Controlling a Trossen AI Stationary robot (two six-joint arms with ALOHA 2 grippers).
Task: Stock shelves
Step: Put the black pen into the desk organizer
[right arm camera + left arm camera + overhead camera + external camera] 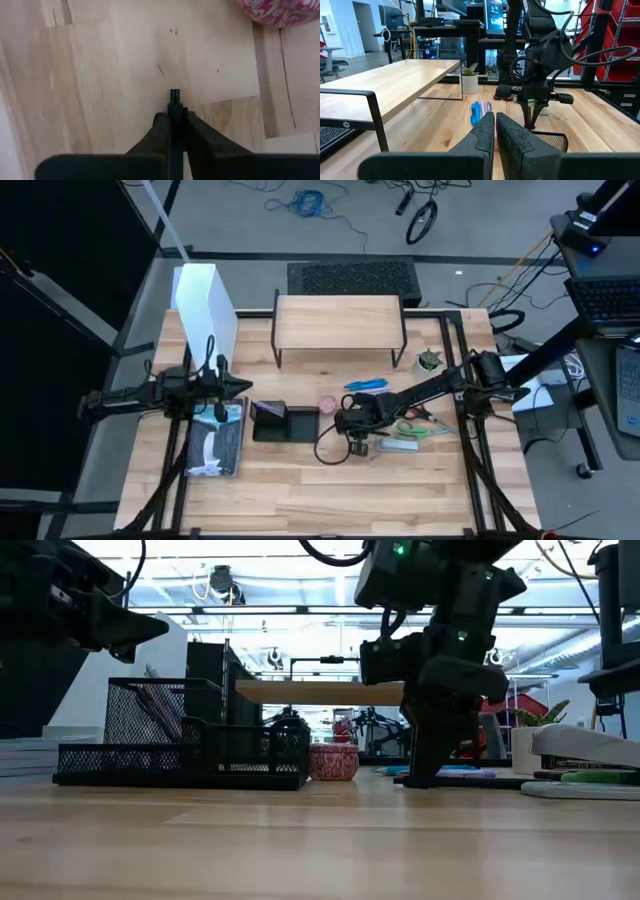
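Light wood fills my right wrist view, where my right pincer (174,125) is clamped on a thin black rod (174,100); the high view hides it. Overhead, the shelf stands at the table's far middle. My left pincer (495,135), fingers together, hovers beside the mesh organizer (180,745).

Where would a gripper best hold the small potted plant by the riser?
On the white pot, across its round wall below the leaves, coming level from the open side away from the leg of the riser. It stands upright and leaves cover its top. The right gripper, nearest, is shut on a thin black rod.
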